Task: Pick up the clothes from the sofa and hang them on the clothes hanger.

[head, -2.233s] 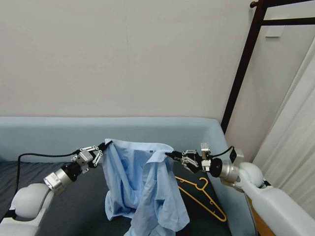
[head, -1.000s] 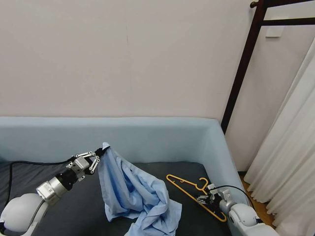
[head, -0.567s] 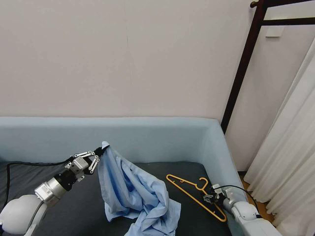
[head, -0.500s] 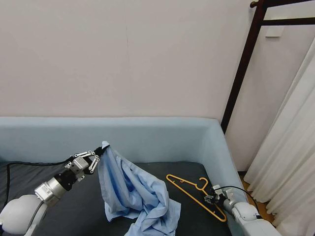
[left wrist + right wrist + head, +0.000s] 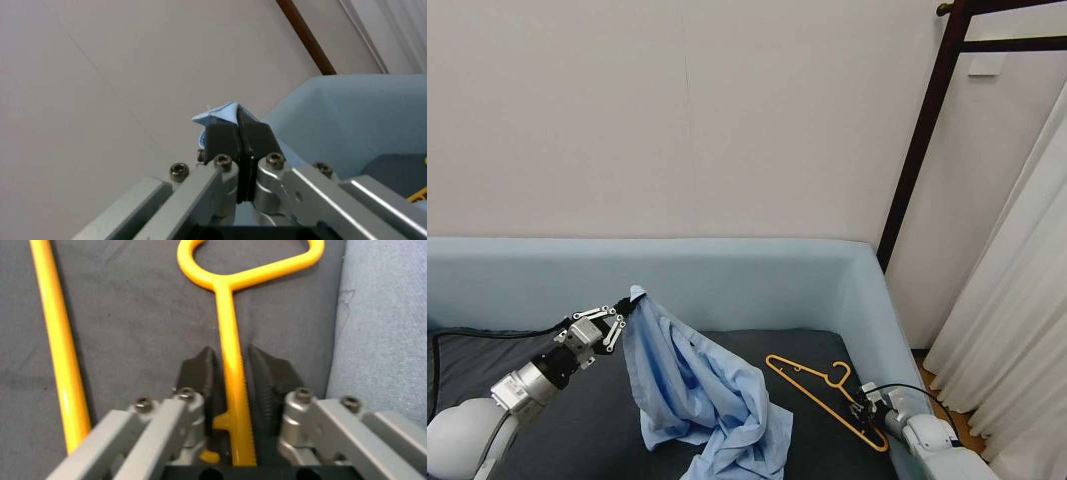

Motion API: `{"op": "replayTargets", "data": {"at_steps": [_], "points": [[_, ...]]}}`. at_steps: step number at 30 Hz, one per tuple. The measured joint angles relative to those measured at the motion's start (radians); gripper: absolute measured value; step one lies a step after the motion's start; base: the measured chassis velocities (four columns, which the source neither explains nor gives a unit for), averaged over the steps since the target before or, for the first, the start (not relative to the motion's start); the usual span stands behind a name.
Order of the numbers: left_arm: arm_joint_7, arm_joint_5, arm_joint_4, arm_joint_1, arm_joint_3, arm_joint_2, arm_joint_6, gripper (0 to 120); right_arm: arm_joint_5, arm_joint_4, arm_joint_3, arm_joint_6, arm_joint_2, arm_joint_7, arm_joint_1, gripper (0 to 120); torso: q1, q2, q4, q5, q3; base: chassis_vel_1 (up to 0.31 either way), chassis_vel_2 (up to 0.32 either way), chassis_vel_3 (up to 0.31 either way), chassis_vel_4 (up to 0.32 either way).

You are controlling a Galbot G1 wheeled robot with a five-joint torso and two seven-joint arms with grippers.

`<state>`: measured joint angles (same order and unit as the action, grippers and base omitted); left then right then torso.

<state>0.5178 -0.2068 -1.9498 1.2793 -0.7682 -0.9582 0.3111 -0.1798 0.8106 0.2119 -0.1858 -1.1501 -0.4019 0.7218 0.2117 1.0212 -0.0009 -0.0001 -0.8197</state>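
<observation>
Pale blue sofa (image 5: 757, 270), dark seat. Left end effector (image 5: 622, 308), clamped on a blue shirt (image 5: 697, 390), holds its corner above the seat; right end effector (image 5: 859, 402), slightly parted, straddles the orange hanger (image 5: 812, 378) lying on the seat.

A shirt (image 5: 697, 395) heaped on the sofa (image 5: 757, 272), top corner held at 10 o'clock by the left gripper (image 5: 627, 310), hanger (image 5: 812, 378) laid at the shirt's 3 o'clock, right gripper (image 5: 859, 405) placed at its 4 o'clock end, rack (image 5: 917, 150) stood at 1 o'clock.

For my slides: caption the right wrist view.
Open right gripper straddles the yellow hanger's shoulder on the dark sofa seat.
</observation>
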Motion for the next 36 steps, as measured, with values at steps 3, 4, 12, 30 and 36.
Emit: {"op": "replayTargets", "data": {"at_steps": [3,4,12,30,36], "points": [[-0.001,-0.001,0.003,-0.005,0.001,-0.001,-0.002,0,0.006,0.007,-0.003,-0.001,0.005,-0.019,-0.001,7,0.000,0.000,-0.0004,-0.0001,0.000,0.000,0.000,0.000,0.000],[-0.001,0.000,0.004,-0.007,0.004,-0.004,-0.003,0,0.014,0.015,-0.007,-0.001,0.008,-0.022,0.001,4,0.000,0.000,-0.0005,-0.0002,0.000,0.000,0.000,0.000,0.000],[-0.001,0.002,0.020,-0.026,0.018,-0.009,-0.003,0,0.138,0.094,-0.024,0.108,0.044,0.072,0.054,4,0.000,0.000,0.0002,0.0011,0.000,0.000,0.000,0.000,0.000],[0.005,-0.024,0.055,-0.075,0.055,0.013,0.007,0,0.484,1.171,0.109,0.203,0.245,0.401,0.603,4,0.000,0.000,-0.0003,-0.0001,0.000,0.000,0.000,0.000,0.000],[0.005,-0.037,0.061,-0.083,0.055,0.022,0.009,0,0.580,1.261,0.105,0.181,0.212,0.470,0.689,4,0.000,0.000,-0.0003,-0.0001,0.000,0.000,0.000,0.000,0.000]]}}
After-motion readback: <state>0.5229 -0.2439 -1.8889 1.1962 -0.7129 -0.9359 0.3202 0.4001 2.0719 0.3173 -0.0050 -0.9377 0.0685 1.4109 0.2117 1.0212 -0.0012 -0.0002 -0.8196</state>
